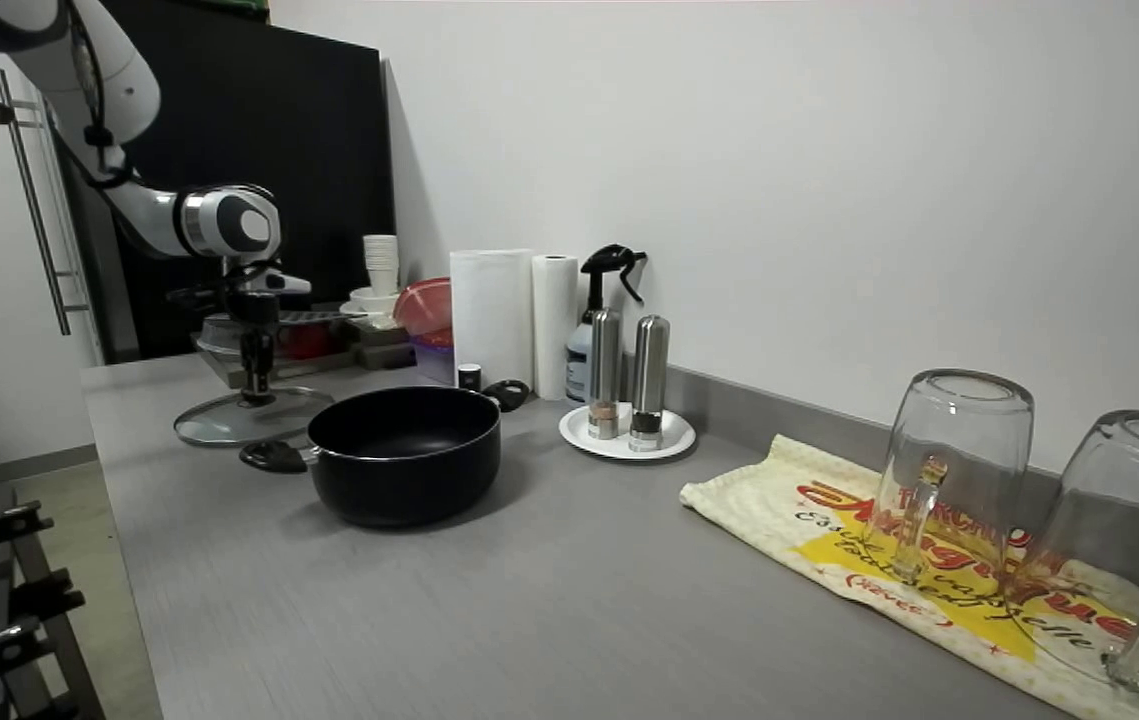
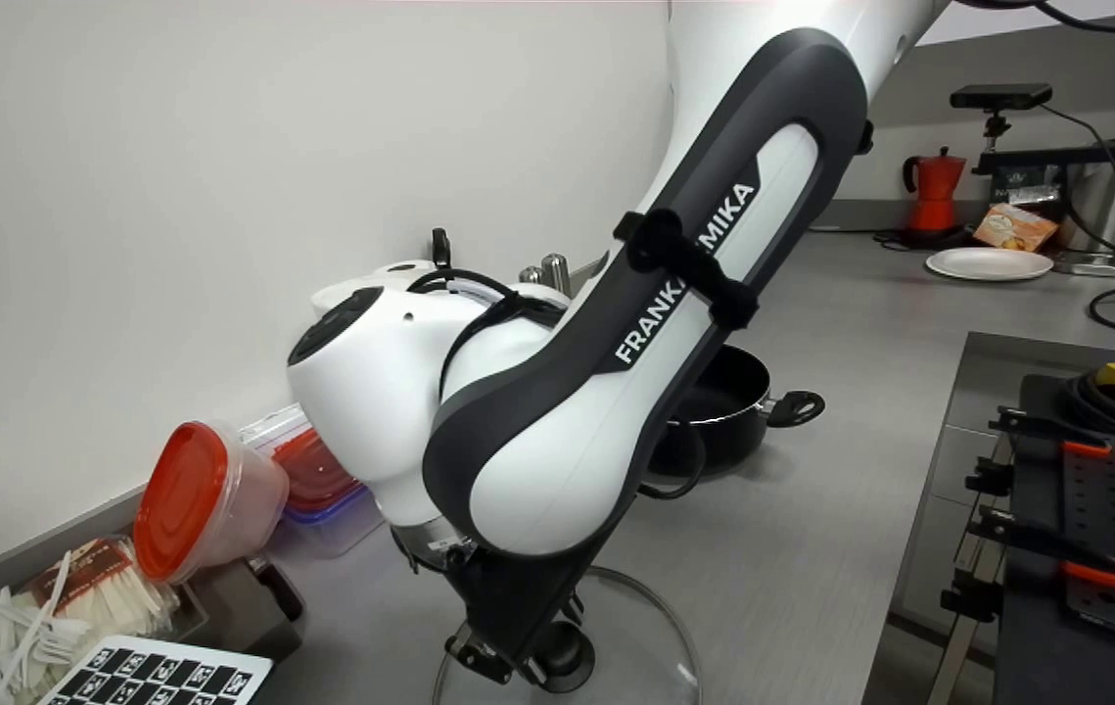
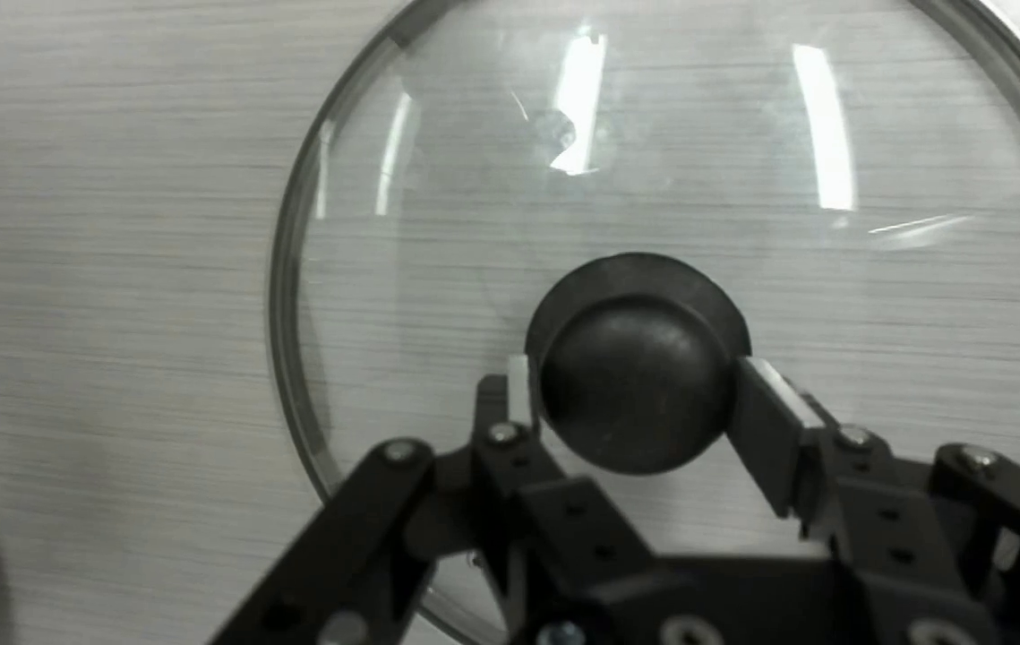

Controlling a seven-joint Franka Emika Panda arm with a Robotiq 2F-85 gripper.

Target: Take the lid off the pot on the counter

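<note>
Glass lid, round and clear with a dark rim and black centre knob, is off the wide, low black pot with two short side handles, whose uncovered mouth shows in an exterior view. It appears to lie on the long, flat, matte grey surface near the pot, so the removal itself looks done. What seems left is letting go: the black two-fingered hand appears to be opening around the knob already, and would then need to lift away.
</note>
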